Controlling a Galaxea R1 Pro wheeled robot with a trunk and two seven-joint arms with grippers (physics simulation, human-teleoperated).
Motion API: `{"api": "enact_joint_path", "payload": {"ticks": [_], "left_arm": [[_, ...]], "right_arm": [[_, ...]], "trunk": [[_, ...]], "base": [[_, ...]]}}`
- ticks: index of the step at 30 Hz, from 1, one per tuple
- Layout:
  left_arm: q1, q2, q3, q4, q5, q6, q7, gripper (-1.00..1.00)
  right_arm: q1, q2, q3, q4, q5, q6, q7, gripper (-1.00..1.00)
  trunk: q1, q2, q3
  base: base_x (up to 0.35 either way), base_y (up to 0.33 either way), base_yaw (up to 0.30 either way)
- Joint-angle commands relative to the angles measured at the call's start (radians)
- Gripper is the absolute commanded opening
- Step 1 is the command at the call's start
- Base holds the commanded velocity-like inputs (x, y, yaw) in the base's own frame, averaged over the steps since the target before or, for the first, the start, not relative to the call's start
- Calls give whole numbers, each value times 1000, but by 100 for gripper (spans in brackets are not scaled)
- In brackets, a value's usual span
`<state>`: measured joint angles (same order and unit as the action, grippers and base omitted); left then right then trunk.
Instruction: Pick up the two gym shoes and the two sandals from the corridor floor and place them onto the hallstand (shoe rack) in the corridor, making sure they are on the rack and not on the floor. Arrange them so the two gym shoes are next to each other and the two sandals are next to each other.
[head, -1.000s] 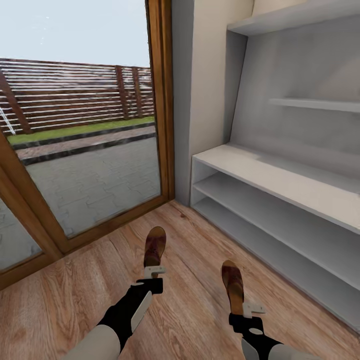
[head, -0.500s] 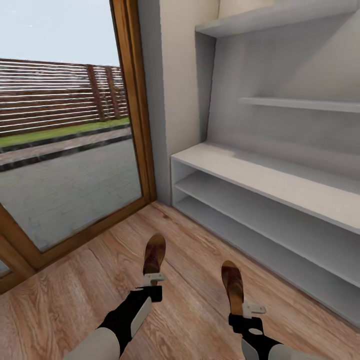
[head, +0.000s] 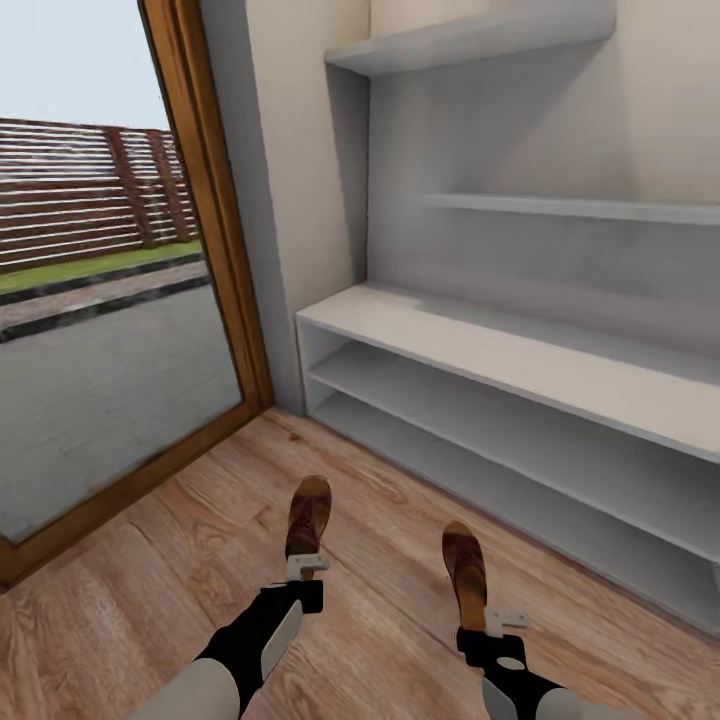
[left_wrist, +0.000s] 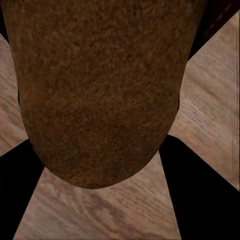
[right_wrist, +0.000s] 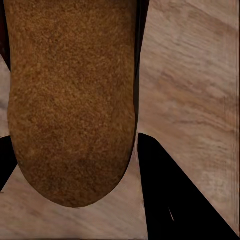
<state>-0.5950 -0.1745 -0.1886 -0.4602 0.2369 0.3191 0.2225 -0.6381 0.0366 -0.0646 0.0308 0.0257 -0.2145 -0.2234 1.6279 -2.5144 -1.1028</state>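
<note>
From your head view, the biggest thing is the white hallstand (head: 520, 370) on your right. It has a flat top, two open shelves under it, and more shelves on the wall above. Its shelves are bare where you can see them.

On your left stands a big glass door (head: 110, 330) with a brown wood frame. Through it you can see grey paving, grass and a fence.

Below lies the corridor floor (head: 130, 590), made of light brown wood planks.

Your left gripper (head: 305, 568) is closed on the heel end of one sandal (head: 307, 515). The sandal sticks out ahead of the gripper, toe pointing away from you, up above the floor.

Your right gripper (head: 500, 622) is closed on the heel end of the other sandal (head: 465, 565). It points forward too. The two sandals are well apart, side by side, and both are in front of the hallstand, not on it.

The wrist views show what your head cannot see. The left wrist view shows the fuzzy brown sole of its sandal (left_wrist: 97, 90) very close, with floor planks behind it. The right wrist view shows the other brown sole (right_wrist: 70, 100) over the planks too.
</note>
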Motion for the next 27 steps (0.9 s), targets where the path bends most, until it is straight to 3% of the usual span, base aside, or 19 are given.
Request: {"api": "enact_joint_path", "payload": {"ticks": [1, 13, 27], "left_arm": [[0, 0, 0, 0, -1, 0, 0, -100], [0, 0, 0, -1, -1, 0, 0, -100], [0, 0, 2, -4, -1, 0, 0, -100]], "right_arm": [[0, 0, 0, 0, -3, -1, -1, -100], [0, 2, 0, 0, -3, 0, -1, -100], [0, 2, 0, 19, -3, 0, -1, -100]], "trunk": [[0, 0, 0], [0, 0, 0], [0, 0, 0]], "base": [[0, 0, -284], [0, 19, -284], [0, 302, -285]]}}
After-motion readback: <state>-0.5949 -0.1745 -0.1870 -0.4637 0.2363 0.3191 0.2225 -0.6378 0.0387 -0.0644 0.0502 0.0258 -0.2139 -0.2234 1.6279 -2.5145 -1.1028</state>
